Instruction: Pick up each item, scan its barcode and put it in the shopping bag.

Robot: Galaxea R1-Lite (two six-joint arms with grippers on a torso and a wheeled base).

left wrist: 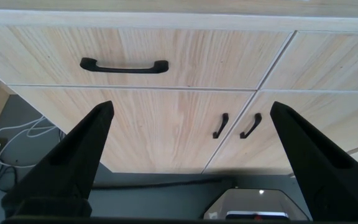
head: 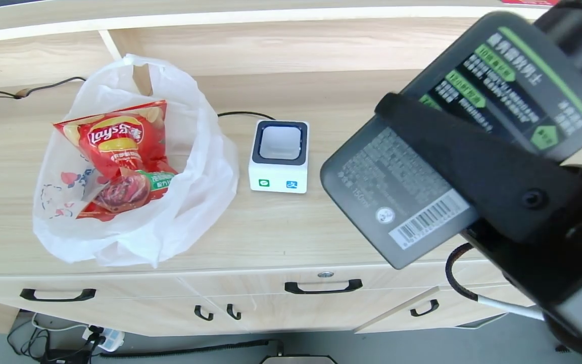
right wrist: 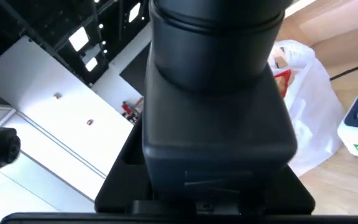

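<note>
My right gripper (head: pixel 412 126) is shut on a dark grey bottle (head: pixel 397 187), held high above the counter's right side, close to the head camera. The bottle's barcode (head: pixel 430 220) faces up toward that camera. One black finger (head: pixel 473 162) crosses the tube's printed face. In the right wrist view the bottle (right wrist: pixel 216 124) is seen end-on. The white scanner (head: pixel 279 155) sits mid-counter, window up. To its left, the white shopping bag (head: pixel 195 167) lies open with a red chips packet (head: pixel 119 136) inside. My left gripper (left wrist: pixel 191 155) is open, low before the drawers.
The wooden counter (head: pixel 281 237) has a raised back ledge, and black cables run along it behind the bag and scanner. Drawers with black handles (head: pixel 323 288) front the cabinet below. A power strip and cords lie on the floor at lower left.
</note>
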